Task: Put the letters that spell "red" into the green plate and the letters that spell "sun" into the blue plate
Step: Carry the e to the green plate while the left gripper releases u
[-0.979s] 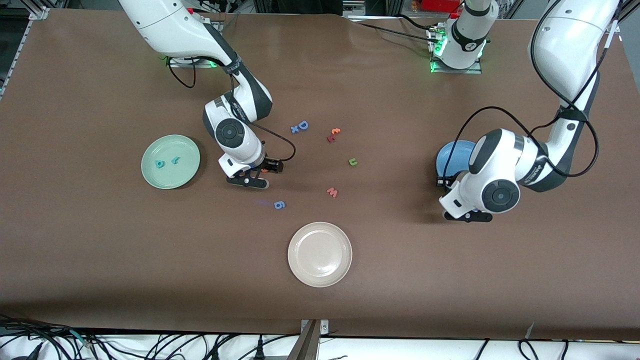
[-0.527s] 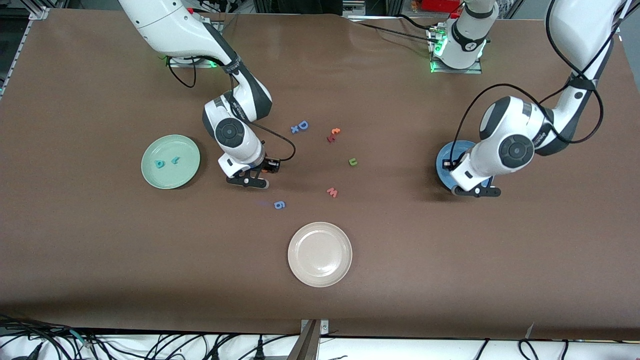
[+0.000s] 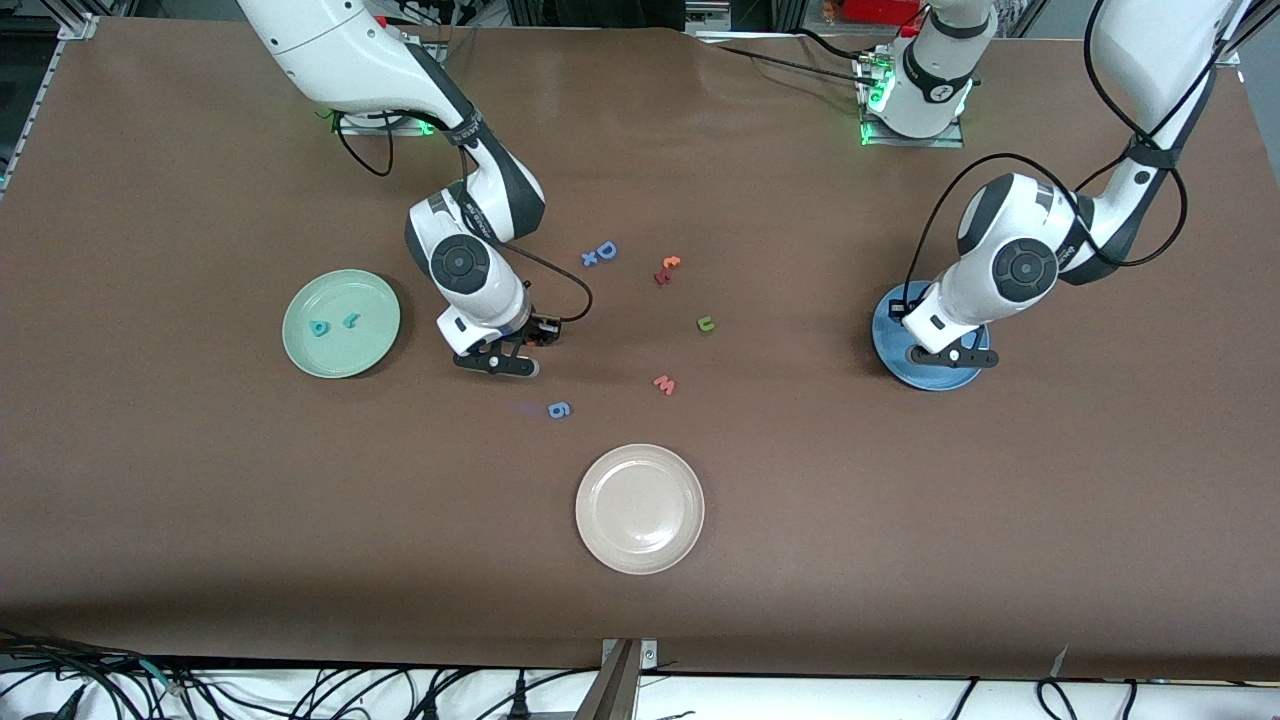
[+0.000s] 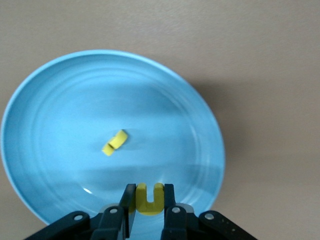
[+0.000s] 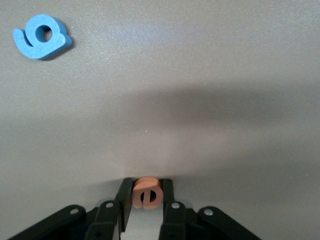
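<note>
**Two letters in transit, one olive letter left on the table**

The left gripper (image 4: 148, 216) hangs over the blue plate (image 3: 893, 340), clenched on a yellow "u"/"n" letter (image 4: 148, 198) pinched between its fingers; just ahead of the fingertips, in the plate's middle, lies another yellow letter (image 4: 114, 142), probably the "s"; so "sun" looks one letter delivered and one about to be dropped.

The right gripper (image 5: 145, 216) sits low at the table near the middle, its fingers closed around the orange "e" (image 5: 147, 192); the table shows directly under the letter, so it seems barely lifted, if at all; a blue figure (image 5: 41, 37) lies well ahead of the fingers and is no part of the task.

The green plate (image 3: 375, 345), toward the right arm's end from that gripper, already holds the teal "d" (image 3: 319, 328) and teal "r" (image 3: 350, 321); the "e" would finish "red".

Left to do: the olive-green "u"/"n" letter (image 3: 706, 323) lies loose on the table between the two grippers.
</note>
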